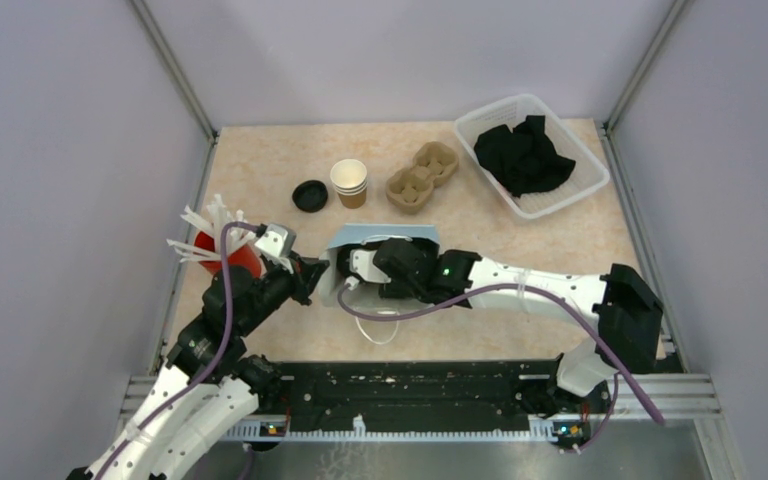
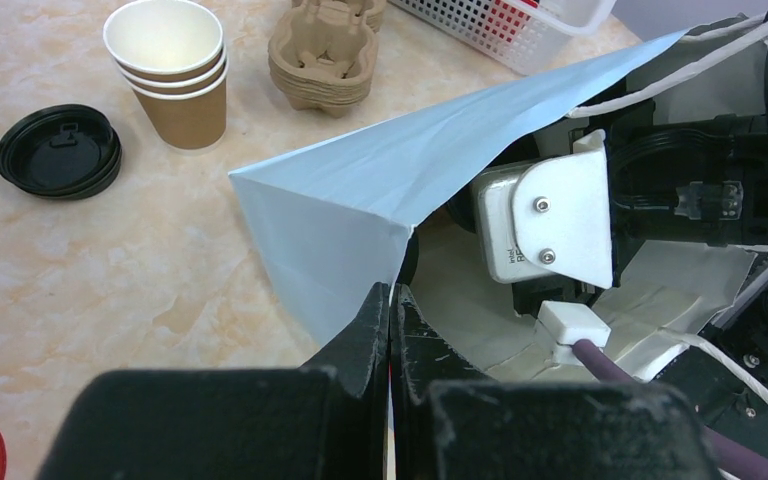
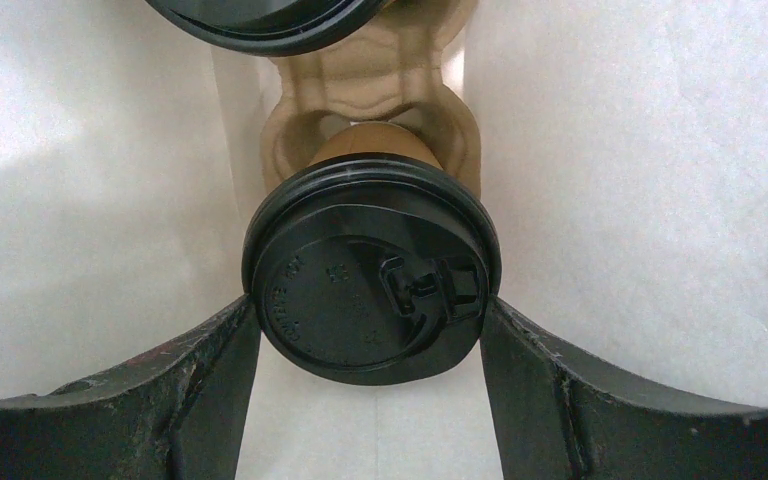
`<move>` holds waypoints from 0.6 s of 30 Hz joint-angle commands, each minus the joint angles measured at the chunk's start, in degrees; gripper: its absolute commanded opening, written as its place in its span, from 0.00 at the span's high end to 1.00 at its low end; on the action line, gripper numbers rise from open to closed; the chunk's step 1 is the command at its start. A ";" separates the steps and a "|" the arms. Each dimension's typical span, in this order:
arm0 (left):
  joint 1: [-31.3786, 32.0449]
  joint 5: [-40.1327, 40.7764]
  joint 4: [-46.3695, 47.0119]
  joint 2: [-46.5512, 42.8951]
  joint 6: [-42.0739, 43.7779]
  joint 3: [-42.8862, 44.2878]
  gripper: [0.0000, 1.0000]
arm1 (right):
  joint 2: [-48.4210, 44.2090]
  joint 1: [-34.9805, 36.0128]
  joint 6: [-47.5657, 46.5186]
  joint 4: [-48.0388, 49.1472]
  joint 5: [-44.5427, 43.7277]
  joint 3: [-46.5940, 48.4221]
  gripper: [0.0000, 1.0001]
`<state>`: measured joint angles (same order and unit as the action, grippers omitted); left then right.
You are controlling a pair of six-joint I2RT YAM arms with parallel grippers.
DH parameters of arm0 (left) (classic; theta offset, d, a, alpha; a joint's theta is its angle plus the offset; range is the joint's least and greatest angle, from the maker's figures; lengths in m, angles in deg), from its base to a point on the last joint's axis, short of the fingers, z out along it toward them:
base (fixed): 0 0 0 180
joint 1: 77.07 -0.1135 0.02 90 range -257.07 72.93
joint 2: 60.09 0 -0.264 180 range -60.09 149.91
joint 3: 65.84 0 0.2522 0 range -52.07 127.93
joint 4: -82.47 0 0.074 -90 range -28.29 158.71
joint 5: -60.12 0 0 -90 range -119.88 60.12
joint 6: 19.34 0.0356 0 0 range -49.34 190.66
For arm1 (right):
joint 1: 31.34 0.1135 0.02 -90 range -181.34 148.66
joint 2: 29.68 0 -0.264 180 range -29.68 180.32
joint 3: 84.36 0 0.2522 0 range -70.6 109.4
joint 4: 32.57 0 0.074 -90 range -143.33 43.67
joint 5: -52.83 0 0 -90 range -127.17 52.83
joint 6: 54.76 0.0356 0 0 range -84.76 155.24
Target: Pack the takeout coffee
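A white paper bag [image 1: 380, 237] stands upright mid-table, mouth up. My left gripper [image 2: 391, 300] is shut on the bag's [image 2: 380, 190] edge and holds it. My right gripper [image 3: 370, 305] is inside the bag, its fingers [image 3: 220, 350] touching both sides of the black lid of a kraft cup [image 3: 370, 290]. That cup sits in a brown cardboard carrier [image 3: 380, 90] inside the bag. A second black-lidded cup [image 3: 260, 15] shows at the carrier's far hole. In the top view the bag hides both cups.
A stack of open kraft cups [image 1: 349, 182], spare black lids [image 1: 311, 195] and stacked empty carriers [image 1: 423, 176] stand behind the bag. A white basket [image 1: 530, 155] of black items sits at back right. A red cup of white sticks [image 1: 228, 255] is beside the left arm.
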<state>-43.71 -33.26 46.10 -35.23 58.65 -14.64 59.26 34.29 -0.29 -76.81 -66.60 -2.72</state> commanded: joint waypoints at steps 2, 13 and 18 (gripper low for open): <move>0.13 -0.46 1.65 -0.17 0.72 0.06 1.00 | -3.47 -1.29 -3.07 2.03 -2.08 3.35 0.51; 0.19 0.16 0.79 0.85 0.86 2.37 1.00 | -4.97 -2.89 -0.84 2.27 0.46 1.98 0.51; 0.17 -0.64 -0.23 1.59 0.84 4.16 1.00 | -5.46 -3.58 -0.49 2.49 2.89 0.41 0.51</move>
<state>-43.64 -33.52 45.82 -34.01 58.65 -13.55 57.14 32.19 -2.45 -76.18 -64.52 -2.33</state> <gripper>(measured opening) 0.006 0.718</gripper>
